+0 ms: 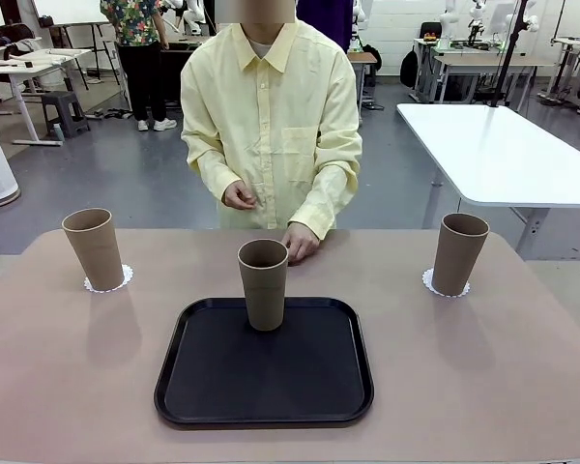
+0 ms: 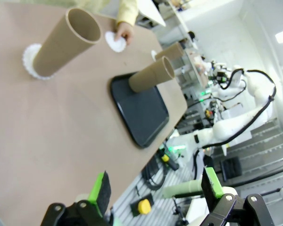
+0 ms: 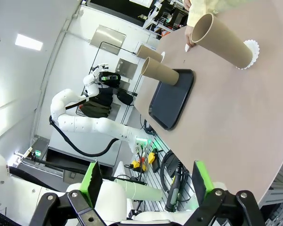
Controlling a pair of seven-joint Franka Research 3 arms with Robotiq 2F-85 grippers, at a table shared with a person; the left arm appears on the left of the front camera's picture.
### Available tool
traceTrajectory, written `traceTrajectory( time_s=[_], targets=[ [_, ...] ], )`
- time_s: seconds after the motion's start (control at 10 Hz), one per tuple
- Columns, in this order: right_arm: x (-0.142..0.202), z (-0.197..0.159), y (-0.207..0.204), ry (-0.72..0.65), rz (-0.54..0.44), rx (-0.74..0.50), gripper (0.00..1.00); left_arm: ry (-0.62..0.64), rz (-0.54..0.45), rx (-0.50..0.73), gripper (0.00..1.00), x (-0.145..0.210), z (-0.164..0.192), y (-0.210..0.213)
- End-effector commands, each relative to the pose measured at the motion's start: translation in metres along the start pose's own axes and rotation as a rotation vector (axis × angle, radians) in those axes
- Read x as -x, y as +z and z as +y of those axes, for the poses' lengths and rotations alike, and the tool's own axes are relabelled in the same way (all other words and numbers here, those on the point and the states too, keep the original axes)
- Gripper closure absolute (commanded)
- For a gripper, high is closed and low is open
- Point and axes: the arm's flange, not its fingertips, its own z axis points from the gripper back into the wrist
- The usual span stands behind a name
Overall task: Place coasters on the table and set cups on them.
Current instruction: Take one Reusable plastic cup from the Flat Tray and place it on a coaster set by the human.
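Three brown cups stand on the tan table. The left cup rests on a white coaster, and the right cup on another coaster. The middle cup stands on the black tray. In the left wrist view a third coaster lies on the table under the person's hand. My left gripper hangs open off the table's edge, holding nothing. My right gripper is open too, well back from the nearest cup.
The person in a yellow shirt stands at the far edge, one hand on the table behind the middle cup. A white table stands beyond at the right. Bare tabletop lies on both sides of the tray.
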Motion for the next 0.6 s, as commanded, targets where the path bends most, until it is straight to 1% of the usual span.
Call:
traceTrajectory(
  time_s=[0.0,0.5],
  targets=[
    [0.0002,-0.0015,0.0013,-0.011,-0.001,0.004,0.0,-0.004,-0.007,0.009,0.0,0.0004,-0.0021,0.0014],
    [0.0002,-0.0015,0.0013,-0.011,-0.001,0.004,0.0,-0.004,-0.007,0.009,0.0,0.0004,-0.0021,0.0014]
  ],
)
